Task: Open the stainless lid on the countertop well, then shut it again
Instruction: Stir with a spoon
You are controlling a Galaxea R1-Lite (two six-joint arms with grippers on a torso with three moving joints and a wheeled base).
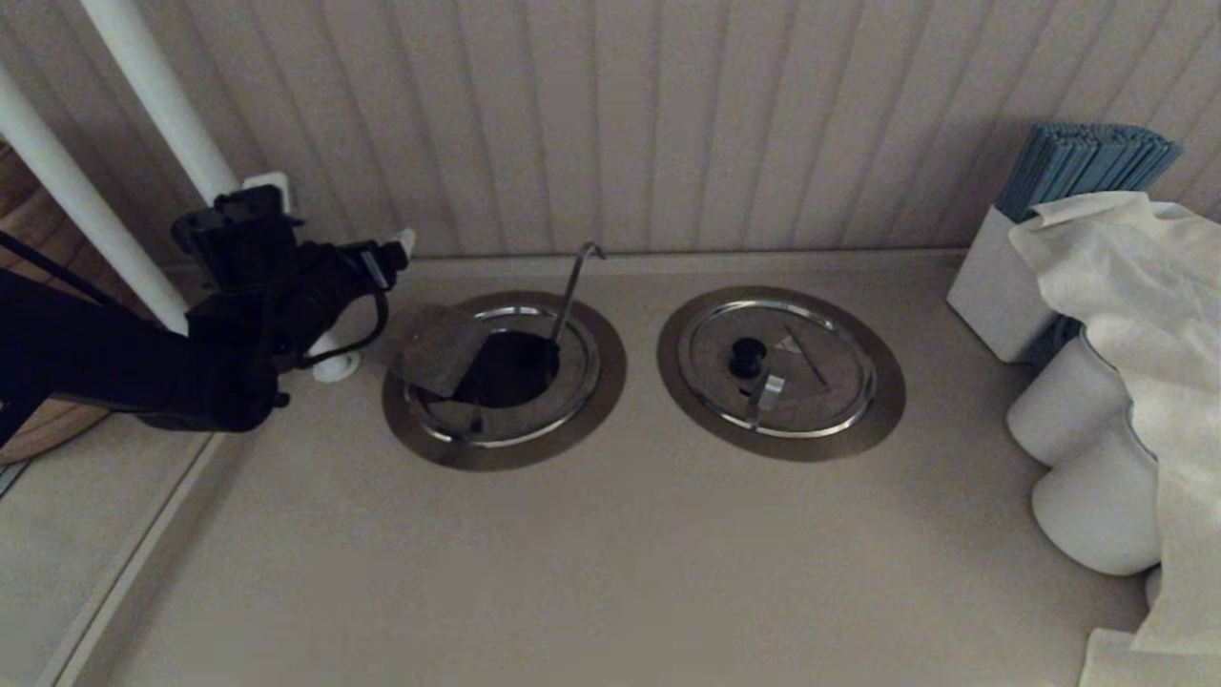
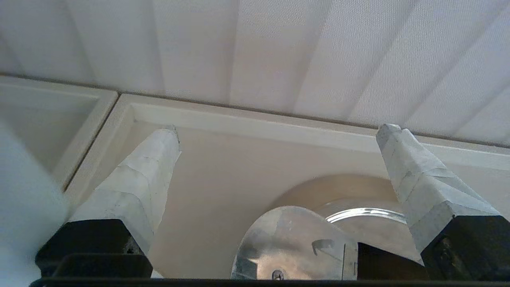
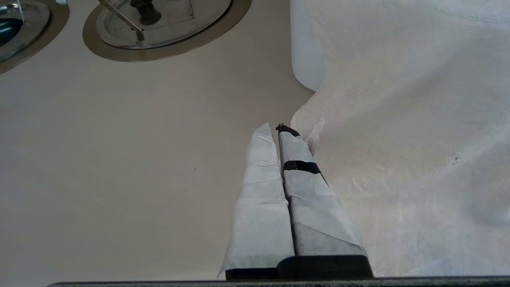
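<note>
The countertop well (image 1: pixel 596 382) lies left of centre, its dark inside (image 1: pixel 506 367) exposed, with the tall hooked rod (image 1: pixel 575 286) rising from it. One half of the stainless lid (image 1: pixel 434 348) is folded up and tilted toward the left; its black knob is hidden. My left gripper (image 1: pixel 391 253) hovers just left of the well, above the raised flap, open and holding nothing. The left wrist view shows this gripper (image 2: pixel 279 131) with its fingers far apart and the shiny lid flap (image 2: pixel 287 243) below them. The right gripper (image 3: pixel 273 127) is shut and empty, low over the counter beside the white cloth (image 3: pixel 398 119).
The twin well with a closed lid (image 1: pixel 780 367) sits to the right. At far right stand a white box of blue sticks (image 1: pixel 1078 162), a draped white cloth (image 1: pixel 1145 286) and white cylinders (image 1: pixel 1097 506). White pipes (image 1: pixel 162 105) and the wall lie behind the left arm.
</note>
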